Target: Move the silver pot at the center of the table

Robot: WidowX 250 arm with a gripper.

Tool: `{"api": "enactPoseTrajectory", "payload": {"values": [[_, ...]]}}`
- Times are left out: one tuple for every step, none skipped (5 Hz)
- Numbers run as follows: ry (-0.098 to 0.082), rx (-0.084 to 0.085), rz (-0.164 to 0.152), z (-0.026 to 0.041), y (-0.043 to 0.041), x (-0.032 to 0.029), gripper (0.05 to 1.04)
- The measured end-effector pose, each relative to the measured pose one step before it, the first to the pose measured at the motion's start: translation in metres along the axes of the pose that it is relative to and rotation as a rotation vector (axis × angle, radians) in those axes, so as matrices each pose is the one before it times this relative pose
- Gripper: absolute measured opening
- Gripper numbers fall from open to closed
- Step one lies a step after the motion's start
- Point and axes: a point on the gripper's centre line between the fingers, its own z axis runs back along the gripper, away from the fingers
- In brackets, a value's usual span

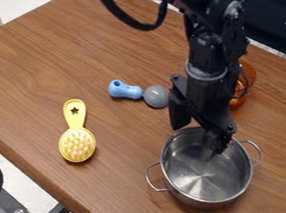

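Nearest us on the counter point(37, 62), the silver pot point(211, 189) sat toward four o'clock in our view. Our hand point(197, 131) hung at its eleven-o'clock rim, fingers apart and clamped on nothing. From the pot, a yellow brush point(76, 144) lay at nine, a blue-handled utensil point(126, 90) around half past ten, an orange bowl point(245, 83) near twelve.
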Motion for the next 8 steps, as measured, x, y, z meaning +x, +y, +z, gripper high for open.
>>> {"api": "enactPoseTrajectory", "payload": {"values": [[0.0178,0.0021,0.0038,-0.01045,-0.00077,-0.00389,0.95],[0.0029,-0.0008,0.0079,-0.00174,-0.00027,-0.0025,0.672],[0.0075,-0.0011,0.0144,-0.00255,-0.00043,-0.00478,0.376],[0.0196,-0.0096,0.0663,-0.00069,0.00107,-0.00385,0.166],[-0.001,-0.0173,0.0649,0.00242,0.00367,-0.00624,0.065],[-0.0239,0.0173,0.0491,0.00639,0.00833,-0.01112,0.056],[-0.0041,0.0021,0.0478,0.0083,0.01647,-0.01219,0.056],[-0.0219,0.0063,0.059,0.00452,0.01922,-0.00397,0.056]]}}
